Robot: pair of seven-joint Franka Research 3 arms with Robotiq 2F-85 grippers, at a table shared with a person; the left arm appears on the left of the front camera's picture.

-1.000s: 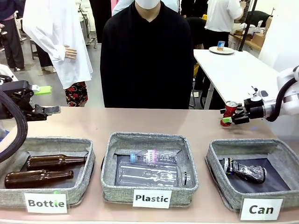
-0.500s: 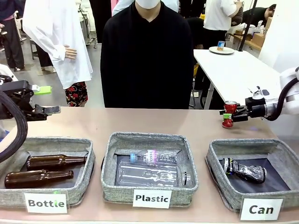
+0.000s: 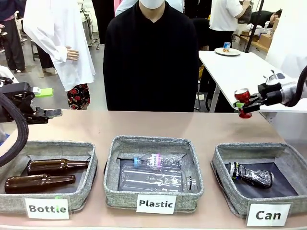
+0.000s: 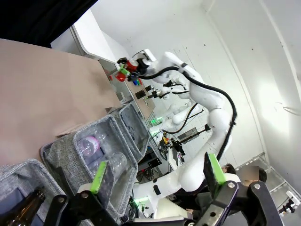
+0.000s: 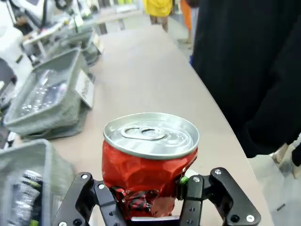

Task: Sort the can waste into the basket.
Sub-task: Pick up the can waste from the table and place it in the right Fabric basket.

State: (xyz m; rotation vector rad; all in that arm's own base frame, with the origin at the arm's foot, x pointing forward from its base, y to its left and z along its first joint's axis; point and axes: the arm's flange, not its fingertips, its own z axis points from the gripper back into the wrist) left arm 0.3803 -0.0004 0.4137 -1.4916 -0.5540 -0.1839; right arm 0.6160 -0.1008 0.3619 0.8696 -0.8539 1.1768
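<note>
- Right gripper (image 3: pixel 245 104), black with green pads, is clamped on the crushed red drink can with silver top (image 3: pixel 243 101); it sits at the far right, lifted clear of the tan tabletop (image 3: pixel 153 127).
- In the right wrist view the same red can (image 5: pixel 149 160) stands upright between the two black fingers (image 5: pixel 197 197), silver lid facing the camera, dented red wall pinched at the sides.
- Left gripper (image 3: pixel 45 103) has its jaws apart, holding nothing, and hovers at the far left above the table, beyond the basket labelled "Bottle" (image 3: pixel 72 199).
- Left wrist view: green-padded fingers (image 4: pixel 99 176) spread wide; the right arm with the red can (image 4: pixel 123 75) shows well apart, across the table.
- Grey woven-fabric basket with white "Can" label (image 3: pixel 225 191) sits near right. The black-and-silver crushed can (image 3: pixel 250 175) lies on its side on the dark inner floor.
- The held red can is above and beyond that basket's far edge, not over its opening as far as I can tell.
- Middle grey basket labelled "Plastic" (image 3: pixel 115 191) holds clear plastic bottles (image 3: pixel 156 178) lying flat.
- The "Bottle" basket, near left, holds two brown glass bottles (image 3: pixel 41 182) lying side by side.
- Person in a black top (image 3: pixel 151 62) stands at the far side, centre.
</note>
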